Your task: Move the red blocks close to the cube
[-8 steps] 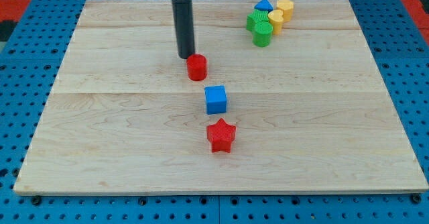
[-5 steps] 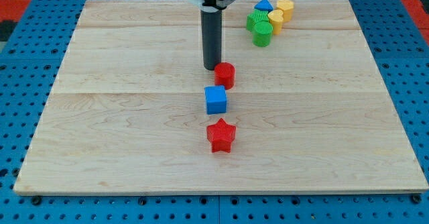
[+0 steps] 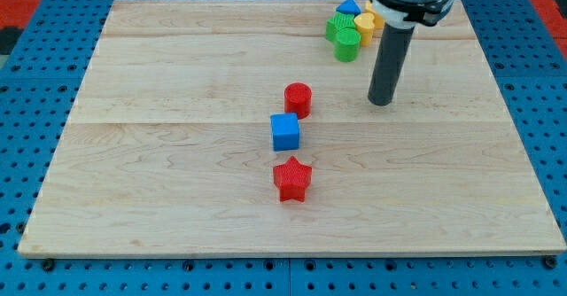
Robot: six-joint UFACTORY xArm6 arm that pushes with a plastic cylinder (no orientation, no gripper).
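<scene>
Since the earlier frame my tip [image 3: 381, 102], a bare rod holding nothing, has left the red plastic cylinder [image 3: 298, 98] just above the blue plastic cube [image 3: 285, 131], red plastic star [image 3: 292, 179] just below, presumably finished pushing.

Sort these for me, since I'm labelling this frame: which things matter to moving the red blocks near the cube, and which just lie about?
Part of the job:
red cylinder
red star
blue cube
my tip, off to the view's right of the red cylinder, touching no block

Lying about, at the view's top:
green blocks
yellow blocks
blue block
</scene>
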